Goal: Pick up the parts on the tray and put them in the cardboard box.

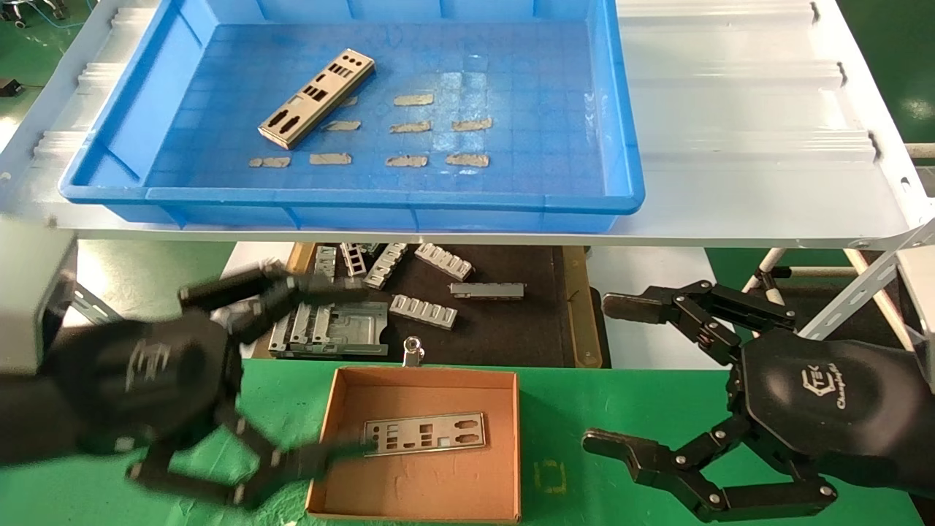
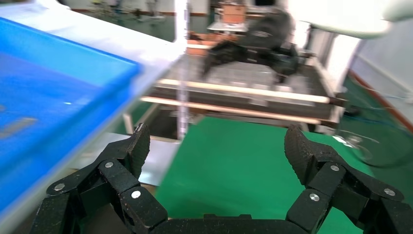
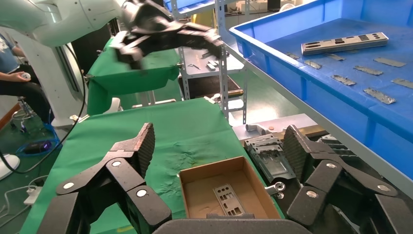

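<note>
One part (image 1: 425,433) lies in the cardboard box (image 1: 420,495); another (image 1: 317,98) rests in the tray (image 1: 350,199). Left gripper (image 1: 281,372) and right gripper (image 1: 612,376) both gape wide, empty.

White shelf (image 1: 745,146) – blue tray (image 1: 621,131); green table (image 1: 584,409) – cardboard box (image 1: 427,380)

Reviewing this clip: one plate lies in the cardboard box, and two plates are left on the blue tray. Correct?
Not quite. The head view shows only one plate left on the blue tray; the rest there are tan tape strips. One plate does lie in the cardboard box.
</note>
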You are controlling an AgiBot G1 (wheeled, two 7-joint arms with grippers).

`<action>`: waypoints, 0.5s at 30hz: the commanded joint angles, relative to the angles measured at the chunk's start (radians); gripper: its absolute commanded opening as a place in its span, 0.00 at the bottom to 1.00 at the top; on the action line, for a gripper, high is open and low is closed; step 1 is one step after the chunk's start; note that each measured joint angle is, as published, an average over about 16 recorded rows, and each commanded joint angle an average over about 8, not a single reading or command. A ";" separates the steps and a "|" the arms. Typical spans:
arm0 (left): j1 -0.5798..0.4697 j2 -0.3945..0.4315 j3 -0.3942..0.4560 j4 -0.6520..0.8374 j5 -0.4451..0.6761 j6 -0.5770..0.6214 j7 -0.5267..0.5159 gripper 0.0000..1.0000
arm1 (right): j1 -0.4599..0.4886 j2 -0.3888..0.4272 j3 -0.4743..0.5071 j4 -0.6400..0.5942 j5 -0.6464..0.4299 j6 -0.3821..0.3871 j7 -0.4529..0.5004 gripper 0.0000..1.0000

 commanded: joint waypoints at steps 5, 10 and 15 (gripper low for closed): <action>-0.088 0.044 0.010 0.079 0.058 -0.081 -0.011 1.00 | 0.000 0.000 0.000 0.000 0.000 0.000 0.000 0.00; -0.211 0.106 0.047 0.207 0.155 -0.154 -0.017 1.00 | 0.000 0.000 0.000 0.000 0.000 0.000 0.000 0.00; -0.331 0.171 0.086 0.363 0.243 -0.196 -0.006 1.00 | 0.000 0.000 0.000 0.000 0.000 0.000 0.000 0.00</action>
